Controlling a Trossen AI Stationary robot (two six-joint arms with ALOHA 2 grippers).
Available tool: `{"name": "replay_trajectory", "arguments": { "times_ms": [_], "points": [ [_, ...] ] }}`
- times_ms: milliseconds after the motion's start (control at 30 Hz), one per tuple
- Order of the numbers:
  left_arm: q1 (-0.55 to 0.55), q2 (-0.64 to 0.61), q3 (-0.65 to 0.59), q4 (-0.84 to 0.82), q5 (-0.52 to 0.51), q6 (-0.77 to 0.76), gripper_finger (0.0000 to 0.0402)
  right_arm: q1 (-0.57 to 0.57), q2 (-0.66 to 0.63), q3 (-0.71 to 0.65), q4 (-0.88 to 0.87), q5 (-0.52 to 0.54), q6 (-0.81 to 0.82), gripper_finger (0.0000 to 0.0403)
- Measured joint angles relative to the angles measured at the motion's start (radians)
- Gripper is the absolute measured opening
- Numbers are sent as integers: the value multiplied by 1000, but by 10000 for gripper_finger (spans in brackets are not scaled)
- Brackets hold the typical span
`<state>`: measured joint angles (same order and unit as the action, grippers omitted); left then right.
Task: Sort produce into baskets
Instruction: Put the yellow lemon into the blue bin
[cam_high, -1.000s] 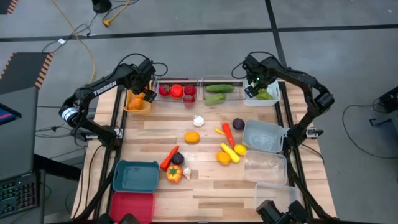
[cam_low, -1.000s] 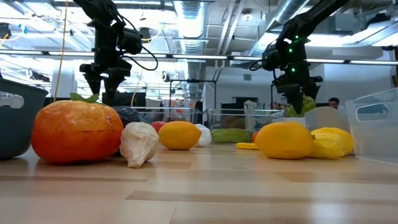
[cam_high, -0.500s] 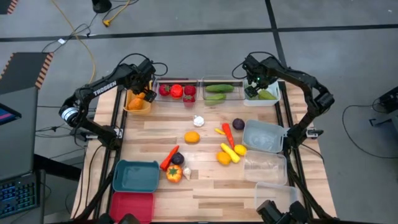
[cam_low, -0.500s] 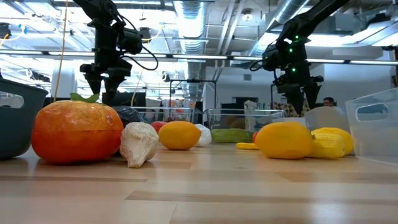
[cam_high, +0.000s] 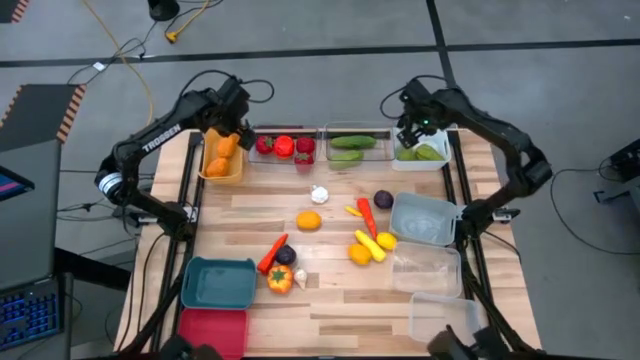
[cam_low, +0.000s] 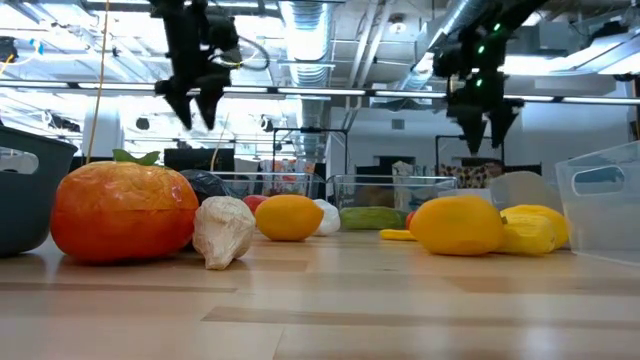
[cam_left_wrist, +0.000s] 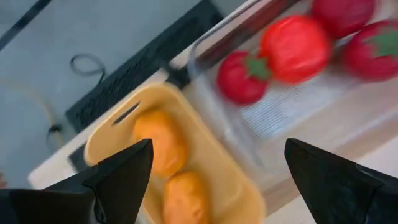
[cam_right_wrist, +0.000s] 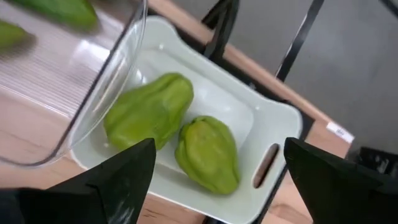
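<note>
Bench (cam_high: 330, 300): light wood, centre of the high view, arms at its upper corners.

Bins: yellow bin (cam_high: 221, 160) upper left, holding two orange pieces; clear bin (cam_high: 286, 148) beside it, with red pieces; clear bin (cam_high: 351, 146) with green ones; white bin (cam_high: 421, 155) upper right, holding two green pieces. Three clear bins (cam_high: 424, 218) run down the right edge; teal bin (cam_high: 218, 283) and red bin (cam_high: 211, 331) sit lower left.

Left gripper (cam_high: 226, 122): above the yellow bin's far end, fingers (cam_left_wrist: 118, 171) spread wide, holding nothing.

Right gripper (cam_high: 412, 128): above the white bin, fingers (cam_right_wrist: 118, 174) spread wide, empty.

Loose produce: all mid-bench, below both grippers in the high view. Orange pepper (cam_high: 280, 278), purple piece (cam_high: 286, 255) and red chilli (cam_high: 270, 254) lie lower left of centre, nearer the left arm. Yellow cluster (cam_high: 370, 245), purple piece (cam_high: 383, 199) and red chilli (cam_high: 366, 216), long axis slightly diagonal, lie nearer the right arm. Orange fruit (cam_high: 309, 220) and white garlic (cam_high: 319, 194) sit between.
</note>
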<state>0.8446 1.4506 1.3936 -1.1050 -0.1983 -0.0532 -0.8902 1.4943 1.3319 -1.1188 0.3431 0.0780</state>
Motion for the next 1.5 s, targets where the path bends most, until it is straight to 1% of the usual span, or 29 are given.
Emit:
{"name": "replay_trajectory", "arguments": {
  "times_ms": [133, 267, 367, 533, 633, 800, 933, 1033, 1100, 1333, 1500],
  "points": [
    [-75, 0, 45, 17, 43, 1, 352, 7, -99, 0, 4, 0, 0, 382],
    [-182, 0, 44, 57, 57, 1, 352, 41, -186, 0, -8, -1, -7, 382],
    [-279, 0, 31, 89, 62, -8, 352, 90, -243, 0, -19, -1, -7, 382],
    [-455, 0, 23, 116, 63, -47, 352, 202, -327, -37, -15, -7, 40, 382],
    [-562, 3, 23, 161, 62, -75, 352, 277, -371, -92, -6, -8, 84, 382],
    [-713, 16, 23, 255, 54, -116, 352, 419, -440, -212, 69, -8, 153, 382],
    [-806, 45, 22, 295, -14, -146, 352, 534, -473, -282, 129, -8, 184, 382],
    [-857, 83, 22, 307, -76, -153, 352, 618, -482, -310, 176, -8, 186, 382],
    [-879, 117, 22, 324, -91, -154, 352, 670, -487, -322, 214, -7, 187, 382],
    [-914, 269, 22, 354, -97, -157, 352, 829, -475, -329, 308, -6, 187, 382],
    [-914, 368, 22, 356, -101, -181, 352, 922, -448, -329, 319, -6, 187, 382]
  ]
}}
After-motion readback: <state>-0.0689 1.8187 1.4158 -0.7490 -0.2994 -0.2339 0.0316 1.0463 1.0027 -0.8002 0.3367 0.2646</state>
